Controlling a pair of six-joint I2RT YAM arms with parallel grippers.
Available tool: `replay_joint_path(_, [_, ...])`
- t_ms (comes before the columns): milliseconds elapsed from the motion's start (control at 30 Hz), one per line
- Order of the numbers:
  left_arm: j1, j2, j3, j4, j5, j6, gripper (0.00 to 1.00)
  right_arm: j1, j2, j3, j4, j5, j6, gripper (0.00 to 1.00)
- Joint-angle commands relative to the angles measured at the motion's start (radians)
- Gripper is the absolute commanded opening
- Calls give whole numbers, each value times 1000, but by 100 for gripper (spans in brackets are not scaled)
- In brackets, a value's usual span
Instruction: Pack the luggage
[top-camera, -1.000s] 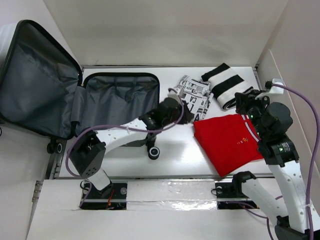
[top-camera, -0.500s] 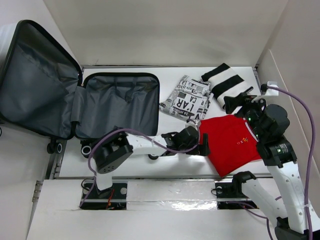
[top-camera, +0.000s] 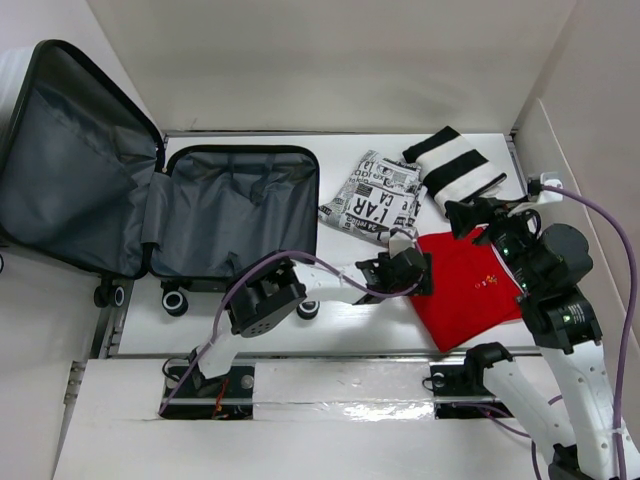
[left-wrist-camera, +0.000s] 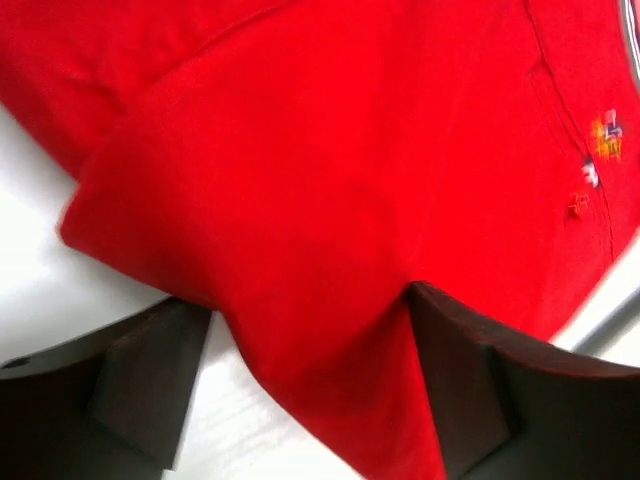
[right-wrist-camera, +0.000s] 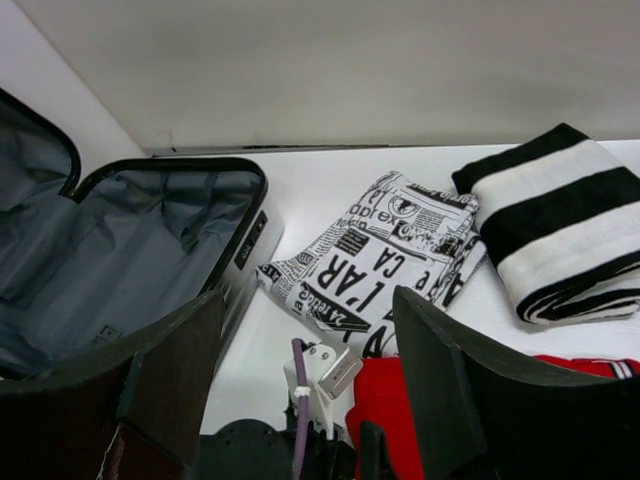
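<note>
The luggage (top-camera: 240, 151) lies open at the left, grey lining up, its lid (top-camera: 70, 170) leaning back. A folded red shirt (top-camera: 470, 290) lies on the right of the table. My left gripper (top-camera: 425, 272) is at the shirt's left edge. In the left wrist view its jaws (left-wrist-camera: 307, 297) stand open, with a fold of the red shirt (left-wrist-camera: 330, 150) between them. My right gripper (top-camera: 470, 215) hovers over the shirt's far edge, open and empty. Its wrist view looks between the fingers (right-wrist-camera: 308, 298) toward the newsprint cloth.
A newsprint-patterned cloth (top-camera: 375, 195) lies folded between the luggage and a black-and-white striped cloth (top-camera: 455, 170) at the back right. Both show in the right wrist view, newsprint cloth (right-wrist-camera: 380, 250) and striped cloth (right-wrist-camera: 560, 220). White walls enclose the table at the back and right.
My left arm swung from the newsprint cloth to the red shirt's left edge, and its jaws opened. My right gripper opened and shifted left over the shirt's far edge.
</note>
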Motion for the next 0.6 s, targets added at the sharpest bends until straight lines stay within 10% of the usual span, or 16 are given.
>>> replay_joint_path(0, [-11,57,30,-52,-70,4,71,-8,-10,7,38,-54,0,74])
replay_joint_path(133, [-11,96,85,-38,-109,12,50,-8,0,0,63,-120,15,66])
replay_joint_path(300, [-2,100,67,60,-106,69,0,-8,3,19,63,-218,23,59])
replay_joint_path(567, [18,-160,-68,206,-14,251,0,-8,-24,16,71,-154,15,61])
